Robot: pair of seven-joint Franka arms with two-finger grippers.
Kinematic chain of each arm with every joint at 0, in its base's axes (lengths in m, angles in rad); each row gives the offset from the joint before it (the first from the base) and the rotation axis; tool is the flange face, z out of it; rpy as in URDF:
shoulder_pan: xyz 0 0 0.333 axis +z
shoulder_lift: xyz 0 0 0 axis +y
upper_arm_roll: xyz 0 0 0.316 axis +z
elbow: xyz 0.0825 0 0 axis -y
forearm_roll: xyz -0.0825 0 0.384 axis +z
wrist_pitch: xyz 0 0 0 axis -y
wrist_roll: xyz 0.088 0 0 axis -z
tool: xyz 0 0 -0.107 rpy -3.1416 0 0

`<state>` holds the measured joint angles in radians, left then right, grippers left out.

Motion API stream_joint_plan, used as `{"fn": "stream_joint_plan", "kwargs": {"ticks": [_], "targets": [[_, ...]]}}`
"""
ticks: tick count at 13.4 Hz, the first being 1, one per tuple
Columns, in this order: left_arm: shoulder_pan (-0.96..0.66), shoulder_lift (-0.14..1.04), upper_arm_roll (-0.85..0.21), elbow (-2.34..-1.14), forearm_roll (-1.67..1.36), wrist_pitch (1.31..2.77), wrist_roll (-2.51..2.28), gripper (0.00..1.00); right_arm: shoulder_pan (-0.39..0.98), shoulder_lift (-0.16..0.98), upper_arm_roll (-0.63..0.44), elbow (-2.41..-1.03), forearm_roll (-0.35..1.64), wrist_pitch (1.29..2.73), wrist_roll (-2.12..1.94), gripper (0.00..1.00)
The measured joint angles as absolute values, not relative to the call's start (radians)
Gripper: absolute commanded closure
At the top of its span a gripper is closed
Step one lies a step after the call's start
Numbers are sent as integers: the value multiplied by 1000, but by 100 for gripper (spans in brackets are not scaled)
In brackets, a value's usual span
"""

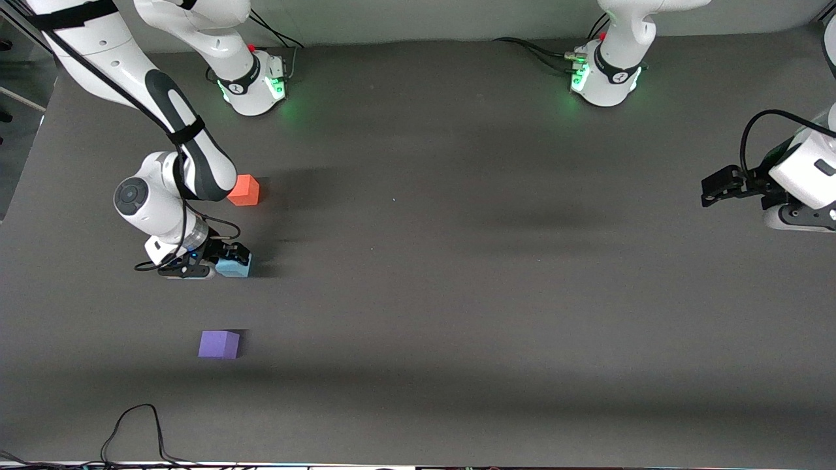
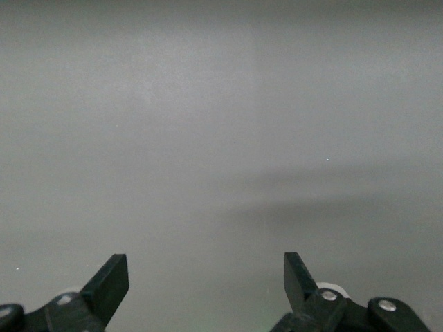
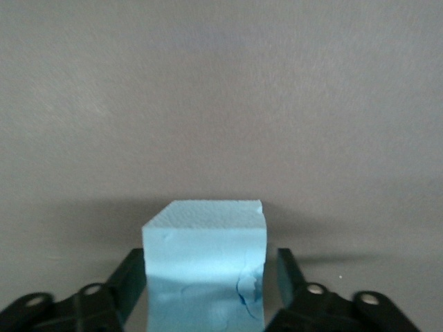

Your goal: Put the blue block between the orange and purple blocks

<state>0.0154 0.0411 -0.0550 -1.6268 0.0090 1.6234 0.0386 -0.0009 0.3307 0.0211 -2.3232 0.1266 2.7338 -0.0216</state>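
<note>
Pale sky-blue matte foam cube [image 1: 234, 266] sits on the table between orange-red cube [image 1: 245, 190] and violet-purple cube [image 1: 219, 344], roughly in line. Right gripper [image 1: 225, 256] straddles it, fingers [image 3: 131, 280] parted with a gap: released. Left gripper [image 1: 717, 187] waits spread wide at its own table end.

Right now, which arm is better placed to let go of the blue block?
Right. The right gripper is down at the blue block, which sits on the table between its fingers, with the orange block and purple block flanking it. The left gripper waits at the table's other end.
</note>
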Motion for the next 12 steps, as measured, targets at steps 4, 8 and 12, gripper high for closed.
{"fn": "stream_joint_plan", "kwargs": {"ticks": [4,8,12], "targets": [[15,41,-55,-1627,8,1623,39,0,0,106,22,-2217,122,2393,-55,0],[15,41,-55,-1627,8,1623,39,0,-1,-45,18,-1950,116,1942,-68,0],[15,41,-55,-1627,8,1623,38,0,-1,-44,-2,-1747,98,1699,-77,0]]}}
